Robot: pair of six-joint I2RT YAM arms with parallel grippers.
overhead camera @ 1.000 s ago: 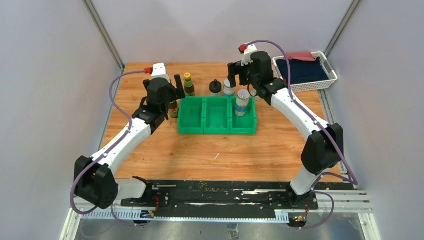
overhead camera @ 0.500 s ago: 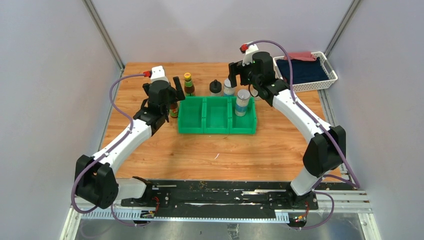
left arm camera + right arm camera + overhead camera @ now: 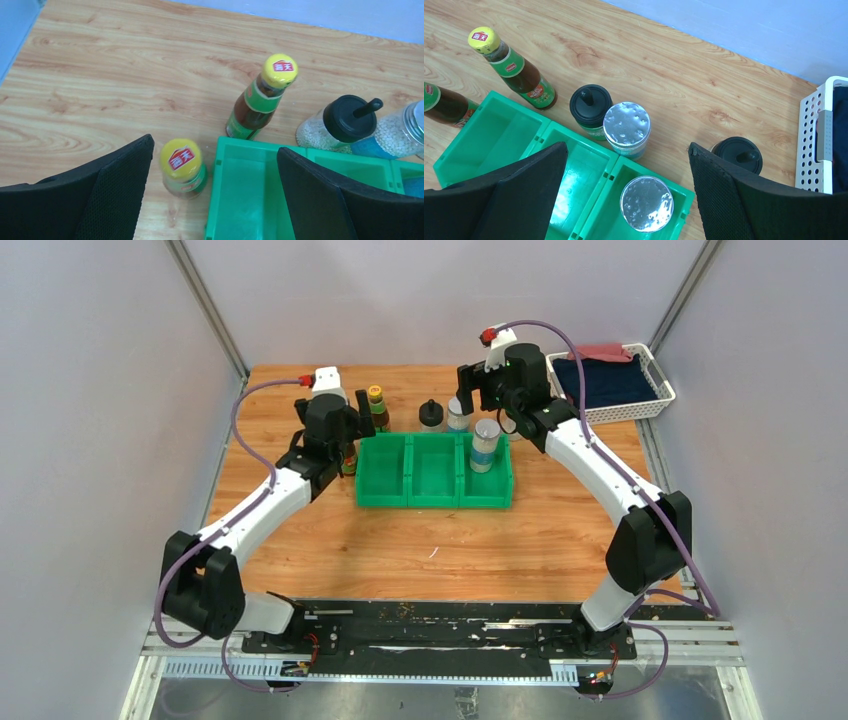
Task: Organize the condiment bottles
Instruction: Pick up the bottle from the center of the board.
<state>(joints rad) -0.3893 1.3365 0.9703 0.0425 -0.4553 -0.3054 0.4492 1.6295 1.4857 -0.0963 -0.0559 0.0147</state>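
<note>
The left claw (image 3: 214, 150) hangs spread wide and empty above the green bin's (image 3: 216, 200) left end; the yellow-capped brown bottle (image 3: 182, 167) stands upright on the counter (image 3: 100, 75) just outside that end, inside the claw's span; the left arm is plainly nearer.

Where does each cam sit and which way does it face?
Top external: above and behind the bases, looking down across the table; both arms whole.
Left wrist: on the left arm, facing down at a yellow-capped bottle beside the green bin; left tool open.
Right wrist: on the right arm, facing down at a silver-lidded shaker in the bin's right compartment; right tool open.
Shared by both wrists: a black-knob jar behind the bin.
</note>
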